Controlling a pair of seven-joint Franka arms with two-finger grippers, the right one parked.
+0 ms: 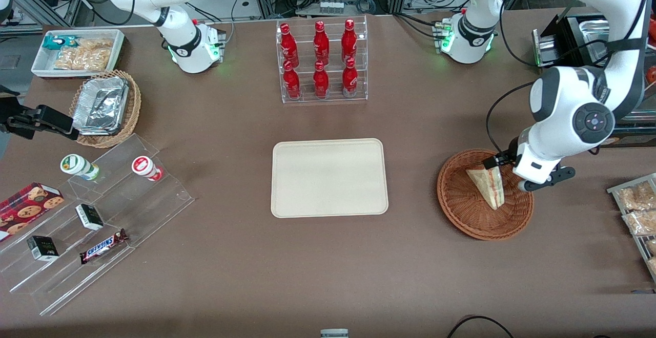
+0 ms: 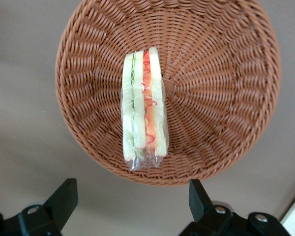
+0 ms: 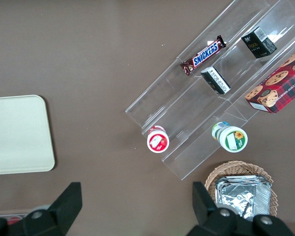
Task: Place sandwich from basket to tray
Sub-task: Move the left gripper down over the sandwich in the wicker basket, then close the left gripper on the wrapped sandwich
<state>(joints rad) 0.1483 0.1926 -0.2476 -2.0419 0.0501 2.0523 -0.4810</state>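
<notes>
Sandwich (image 1: 491,187) wrapped, lying in round wicker basket (image 1: 461,205) toward working arm's end of surface (image 1: 328,276); cream tray (image 1: 329,177) mid-surface, well apart. Claw (image 1: 505,171) hovering over basket's rim.

From left wrist: claw (image 2: 132,199) spread wide, gripping nothing, sandwich (image 2: 143,110) on edge in basket (image 2: 216,88), untouched.

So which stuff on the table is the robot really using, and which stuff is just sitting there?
Using:
- sandwich, lying in the basket
- basket
- tray, nothing on it yet
- gripper, open, hovering above the basket

Just sitting there:
- red bottles in a clear rack
- Snickers bar and cookie box
- foil trays in a lighter basket
</notes>
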